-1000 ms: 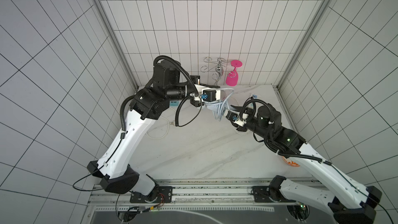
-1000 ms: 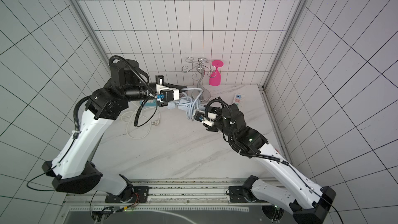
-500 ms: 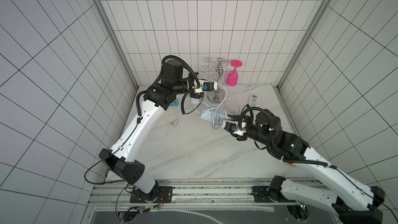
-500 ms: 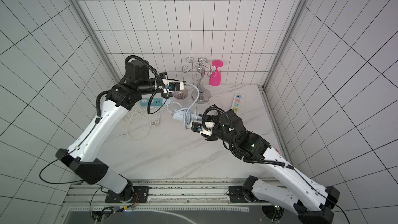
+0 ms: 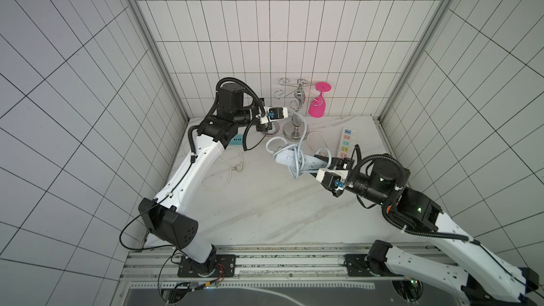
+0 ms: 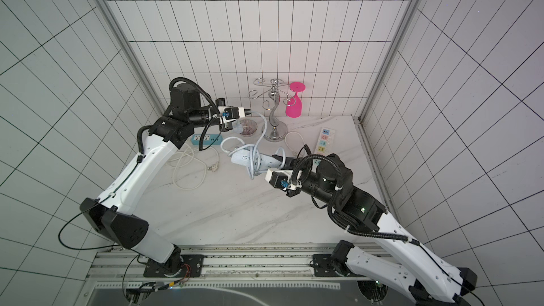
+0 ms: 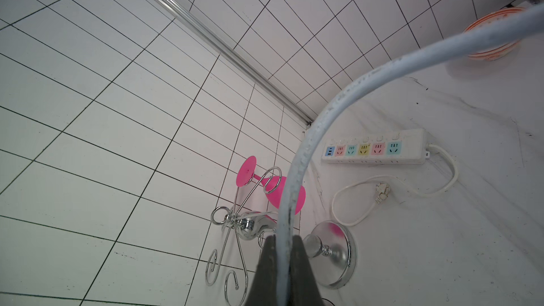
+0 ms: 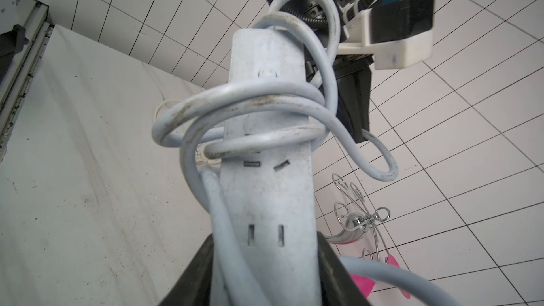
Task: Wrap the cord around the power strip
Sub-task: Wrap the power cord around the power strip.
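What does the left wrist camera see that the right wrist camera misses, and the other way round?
Only the left wrist view shows the long white power strip with multicoloured sockets and an orange-rimmed dish. Only the right wrist view shows the slim pale grey-blue power strip, with cord loops wound around it, clamped in the right gripper. Both show the pale grey-blue cord pinched by the left gripper, the chrome wire rack and the pink wine glass hanging on it.

Slim pale grey-blue power strip (image 8: 265, 195), matching cord (image 8: 250, 95) looped few turns round mid, rest trailing up.
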`<control>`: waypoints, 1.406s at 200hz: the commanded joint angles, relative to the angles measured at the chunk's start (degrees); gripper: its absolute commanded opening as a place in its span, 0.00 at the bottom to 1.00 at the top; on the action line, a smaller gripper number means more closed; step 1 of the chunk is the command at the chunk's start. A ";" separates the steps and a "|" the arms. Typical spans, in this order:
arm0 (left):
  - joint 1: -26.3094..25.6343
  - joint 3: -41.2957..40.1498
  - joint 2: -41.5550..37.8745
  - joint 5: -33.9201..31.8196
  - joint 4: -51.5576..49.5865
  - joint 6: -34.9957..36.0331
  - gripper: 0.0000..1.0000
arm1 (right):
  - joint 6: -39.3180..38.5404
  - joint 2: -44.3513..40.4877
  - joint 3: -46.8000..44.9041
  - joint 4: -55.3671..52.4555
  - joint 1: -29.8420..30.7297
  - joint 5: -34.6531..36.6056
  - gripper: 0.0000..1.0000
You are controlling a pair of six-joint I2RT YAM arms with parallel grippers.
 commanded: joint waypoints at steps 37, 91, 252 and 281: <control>3.76 -14.77 -8.10 11.11 14.83 -14.69 0.00 | 1.10 -2.50 -2.50 23.22 0.90 1.66 0.00; 2.18 -27.30 -16.41 14.67 20.61 -22.96 0.00 | -0.63 4.99 -1.09 39.28 0.95 15.18 0.00; -4.06 -25.87 -30.38 2.96 6.89 -15.15 0.00 | -15.98 28.23 12.60 33.29 0.95 41.02 0.00; -4.06 -25.58 -30.57 -0.46 8.84 -12.32 0.00 | -15.87 26.34 11.26 27.62 1.03 37.15 0.00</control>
